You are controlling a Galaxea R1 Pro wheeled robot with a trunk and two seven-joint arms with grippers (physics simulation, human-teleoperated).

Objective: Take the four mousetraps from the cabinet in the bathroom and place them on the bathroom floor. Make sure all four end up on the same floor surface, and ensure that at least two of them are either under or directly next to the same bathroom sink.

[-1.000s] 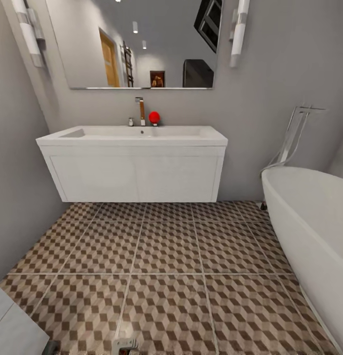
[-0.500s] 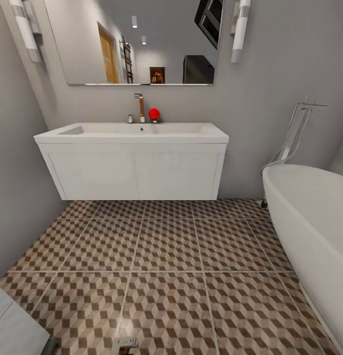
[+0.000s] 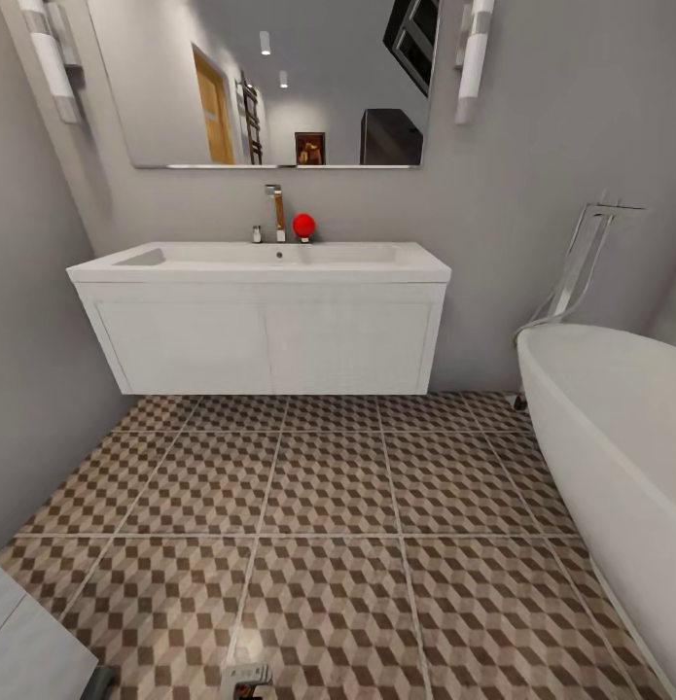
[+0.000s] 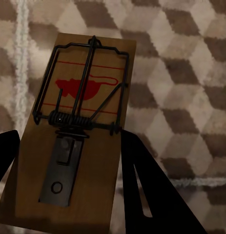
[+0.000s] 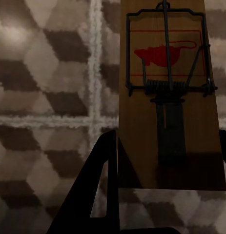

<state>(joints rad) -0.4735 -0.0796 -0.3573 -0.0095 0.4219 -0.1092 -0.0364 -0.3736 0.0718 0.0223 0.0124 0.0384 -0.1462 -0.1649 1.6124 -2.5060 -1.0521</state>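
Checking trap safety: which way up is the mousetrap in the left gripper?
Wire side up. In the left wrist view the mousetrap shows its wire bar, spring and red mouse print facing the camera, held between the dark fingers above the floor.

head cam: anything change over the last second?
The whole view shifted as the camera moved between a second ago and half a second ago: the wide white wall-hung sink and the mirror sit slightly higher in frame. Since then nothing has visibly moved. The red ball by the tap, the white oval bathtub and the cube-patterned tile floor kept their places.
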